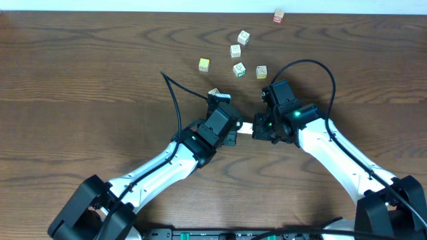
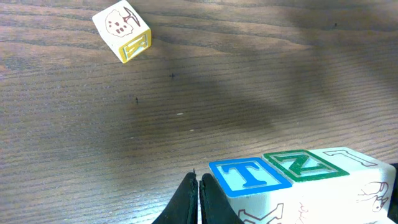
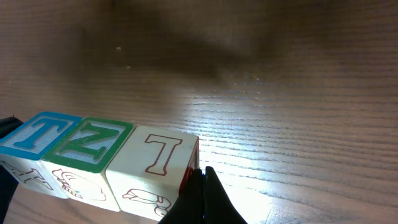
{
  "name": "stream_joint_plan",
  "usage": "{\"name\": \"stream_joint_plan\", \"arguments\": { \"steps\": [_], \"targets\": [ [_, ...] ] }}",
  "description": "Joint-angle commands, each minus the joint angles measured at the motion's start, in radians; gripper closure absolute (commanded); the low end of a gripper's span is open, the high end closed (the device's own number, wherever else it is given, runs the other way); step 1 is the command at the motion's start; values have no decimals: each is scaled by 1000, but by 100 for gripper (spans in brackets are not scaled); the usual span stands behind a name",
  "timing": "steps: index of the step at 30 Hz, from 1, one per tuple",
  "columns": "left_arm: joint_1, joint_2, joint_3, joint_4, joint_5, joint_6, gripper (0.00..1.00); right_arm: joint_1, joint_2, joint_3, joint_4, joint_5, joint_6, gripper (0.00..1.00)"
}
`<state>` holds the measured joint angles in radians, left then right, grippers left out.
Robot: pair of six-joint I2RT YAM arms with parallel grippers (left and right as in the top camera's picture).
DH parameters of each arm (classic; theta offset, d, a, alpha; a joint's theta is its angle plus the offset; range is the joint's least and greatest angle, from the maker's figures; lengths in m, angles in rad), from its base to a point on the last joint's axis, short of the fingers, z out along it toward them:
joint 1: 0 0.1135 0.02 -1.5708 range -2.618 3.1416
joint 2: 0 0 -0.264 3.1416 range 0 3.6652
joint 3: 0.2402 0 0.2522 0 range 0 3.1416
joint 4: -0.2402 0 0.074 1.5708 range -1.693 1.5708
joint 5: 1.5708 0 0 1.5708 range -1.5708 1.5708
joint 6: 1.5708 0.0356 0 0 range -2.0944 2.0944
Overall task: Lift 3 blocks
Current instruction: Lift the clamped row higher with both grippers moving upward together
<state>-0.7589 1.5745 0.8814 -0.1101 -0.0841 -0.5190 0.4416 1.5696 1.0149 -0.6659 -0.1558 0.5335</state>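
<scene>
Bracing the row, overhead: three lettered blocks (image 1: pixel 245 129) lie end to end between the left end effector (image 1: pixel 235 135) and the right end effector (image 1: pixel 259 127), probably clamped lengthwise so all rise together. Loose cubes (image 1: pixel 239 69) lie apart on the wood-grain worktop (image 1: pixel 80 80).
Left wrist: end effector fully closed with nothing inside it, tip seemingly touching the blue T block (image 2: pixel 249 177), green Z block (image 2: pixel 305 165) next; pale painted wood, square edges.
Right wrist: end effector likewise closed and empty, pressing the red-letter block (image 3: pixel 155 162); cannot tell whether the row clears the worktop.
</scene>
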Motion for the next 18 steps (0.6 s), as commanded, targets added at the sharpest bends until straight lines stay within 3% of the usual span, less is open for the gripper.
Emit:
{"name": "stream_joint_plan", "arguments": {
  "steps": [1, 18],
  "targets": [
    [-74, -27, 106, 68, 324, -2, 93, 80, -29, 95, 64, -426, -7, 99],
    [-74, -27, 133, 58, 325, 0, 93, 80, -29, 159, 12, -425, -19, 99]
  ]
}}
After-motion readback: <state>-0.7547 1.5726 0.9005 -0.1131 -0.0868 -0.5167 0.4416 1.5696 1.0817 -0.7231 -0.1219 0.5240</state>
